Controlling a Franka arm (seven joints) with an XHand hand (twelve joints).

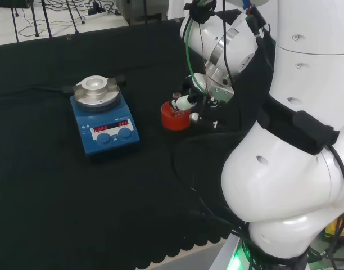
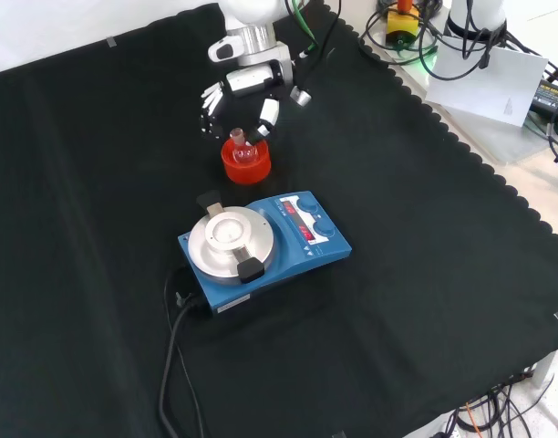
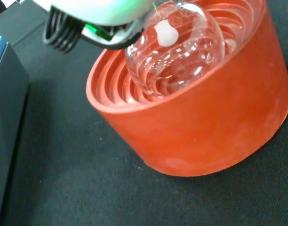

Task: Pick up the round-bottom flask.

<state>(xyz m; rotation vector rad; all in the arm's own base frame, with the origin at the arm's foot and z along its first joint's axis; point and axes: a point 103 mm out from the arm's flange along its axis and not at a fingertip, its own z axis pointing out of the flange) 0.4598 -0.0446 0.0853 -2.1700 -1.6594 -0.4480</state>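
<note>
Fingers (image 2: 268, 114) partly hide flask (image 2: 244, 151) neck.

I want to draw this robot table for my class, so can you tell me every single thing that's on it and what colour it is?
Round-bottom flask: one, clear glass, sitting in the red stand, with a small white patch on its glass.
Red ribbed ring stand: one, red, on the cloth just beyond the stirrer in the front view.
Magnetic stirrer hotplate: one, blue body with a round silver top plate, red lit display and two blue knobs, near the middle of the cloth.
Power cable: one, black, running from the stirrer toward the near edge in the front view.
Cloth: one, black, covering the bench.
Hand: one, black and white, fingers reaching down around the flask's neck.
Arm: one, white, large links at the head view's right.
</note>
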